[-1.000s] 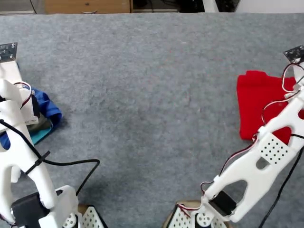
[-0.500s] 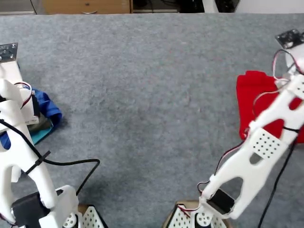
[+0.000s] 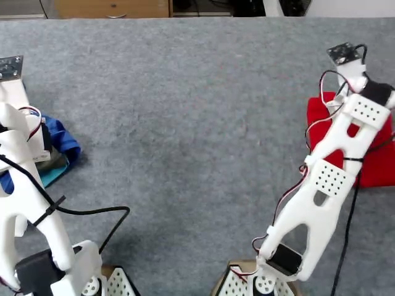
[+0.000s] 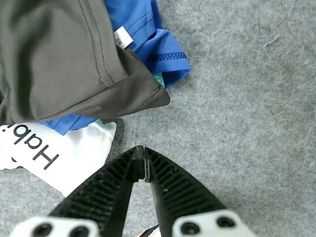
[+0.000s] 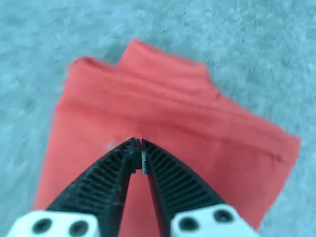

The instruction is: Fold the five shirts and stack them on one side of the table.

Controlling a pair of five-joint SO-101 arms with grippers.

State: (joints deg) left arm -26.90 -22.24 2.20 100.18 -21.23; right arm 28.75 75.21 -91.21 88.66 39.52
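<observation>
A folded red shirt (image 3: 321, 126) lies at the table's right edge, partly under the right arm; it fills much of the right wrist view (image 5: 163, 123). My right gripper (image 5: 138, 158) hangs above the shirt, shut with nothing between its fingers. At the left edge sits a pile of shirts (image 3: 62, 151): a dark grey one (image 4: 59, 59) on top, blue (image 4: 148, 39) under it, a teal edge (image 3: 52, 176) and a white printed one (image 4: 64, 158). My left gripper (image 4: 142, 170) is shut and empty over the carpet beside the white shirt.
Grey carpet (image 3: 197, 123) covers the table, wide and bare in the middle. A wooden cabinet (image 3: 114, 7) stands behind the far edge. Both arm bases (image 3: 253, 280) sit at the near edge, with a black cable (image 3: 105, 213) looping on the carpet at left.
The right arm has swung up and inward from the right edge, over the red shirt. The left arm has not moved.
</observation>
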